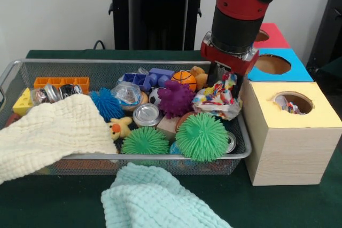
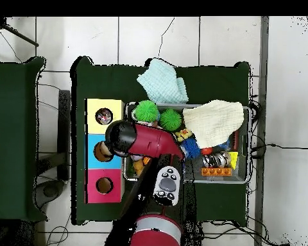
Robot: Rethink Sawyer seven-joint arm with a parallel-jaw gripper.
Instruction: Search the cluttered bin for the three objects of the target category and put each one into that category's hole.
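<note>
Trouble is most likely at the lift: the claw (image 1: 224, 76) sits low at the right end of the bin (image 1: 10, 70), down on a polka-dot bag (image 1: 218, 100), though whether it is closed on the bag cannot be told. Flimsy and wrinkled, the bag touches a purple spiky ball (image 1: 175, 99) and a green spiky ball (image 1: 202, 136), so it could snag or slip free. The yellow-topped hole (image 1: 293, 102) stands just beside the bin and already shows dotted material inside, which could block another loose bag at the rim.
</note>
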